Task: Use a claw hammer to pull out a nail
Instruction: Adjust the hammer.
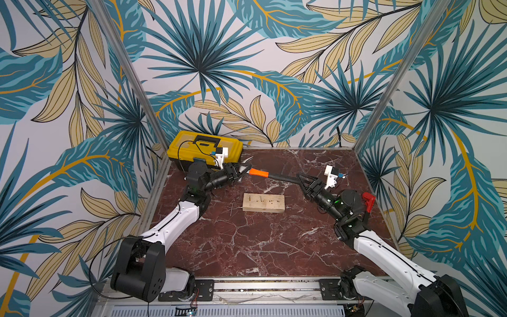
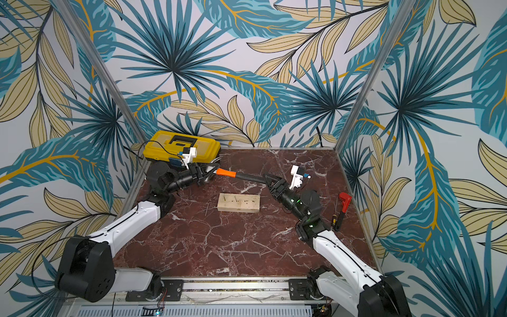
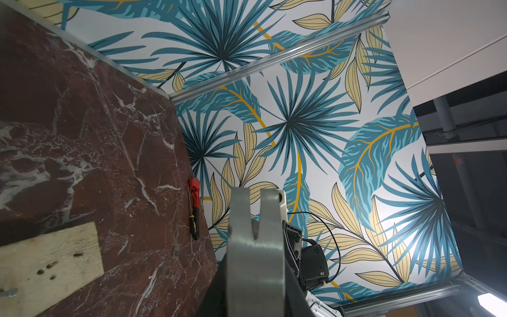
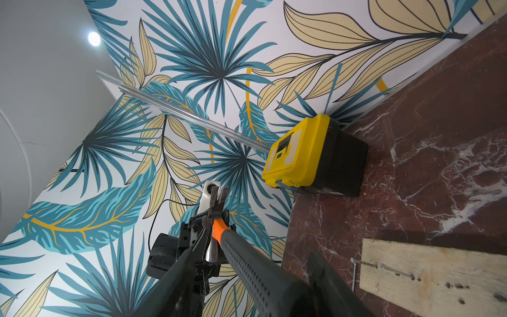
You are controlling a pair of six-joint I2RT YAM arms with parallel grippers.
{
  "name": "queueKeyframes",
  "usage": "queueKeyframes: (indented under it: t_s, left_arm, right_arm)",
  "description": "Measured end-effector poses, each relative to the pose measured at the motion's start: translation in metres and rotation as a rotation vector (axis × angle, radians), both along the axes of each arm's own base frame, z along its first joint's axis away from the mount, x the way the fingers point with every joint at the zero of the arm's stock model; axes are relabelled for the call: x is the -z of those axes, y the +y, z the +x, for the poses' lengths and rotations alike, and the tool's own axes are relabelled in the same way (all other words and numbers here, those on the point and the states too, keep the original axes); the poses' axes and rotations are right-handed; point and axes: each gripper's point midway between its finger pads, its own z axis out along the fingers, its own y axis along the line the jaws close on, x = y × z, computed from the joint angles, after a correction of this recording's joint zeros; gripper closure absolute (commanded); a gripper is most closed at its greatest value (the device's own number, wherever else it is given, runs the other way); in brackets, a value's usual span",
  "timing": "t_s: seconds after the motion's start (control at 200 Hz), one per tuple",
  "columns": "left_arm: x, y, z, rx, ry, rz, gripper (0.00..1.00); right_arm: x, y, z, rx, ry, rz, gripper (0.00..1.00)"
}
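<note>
One yellow toolbox (image 1: 181, 148) stands at the back left of the table (image 1: 247, 247). The left gripper (image 1: 244, 170) pinches the head of the one claw hammer (image 1: 259, 173), which is in the air behind one wooden block (image 1: 263, 203). The right gripper (image 1: 300, 179) has its jaws spread around the black handle. One red tool (image 1: 368, 199) lies far right.

Leaf-patterned walls (image 1: 247, 41) enclose a red marble tabletop (image 1: 247, 241).
</note>
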Motion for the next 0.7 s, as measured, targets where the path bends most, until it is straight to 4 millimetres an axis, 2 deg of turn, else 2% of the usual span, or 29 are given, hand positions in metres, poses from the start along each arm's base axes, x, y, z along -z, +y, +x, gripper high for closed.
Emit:
queueKeyframes:
  t_s: [0.195,0.365,0.506,0.701]
  left_arm:
    - [0.007,0.002,0.002,-0.021,0.031,-0.006,1.0]
    - [0.006,0.002,0.003,-0.024,0.029,-0.011,1.0]
    - [0.002,0.003,0.002,-0.022,0.02,-0.02,1.0]
    - [-0.005,0.004,-0.002,-0.011,0.003,-0.026,1.0]
  right_arm:
    - [0.008,0.022,0.009,-0.042,0.006,0.001,0.37]
    - [0.006,0.042,0.016,-0.088,-0.012,0.012,0.44]
    - [-0.004,0.044,0.021,-0.089,-0.044,0.024,0.5]
    - [-0.013,0.044,0.025,-0.077,-0.081,0.039,0.51]
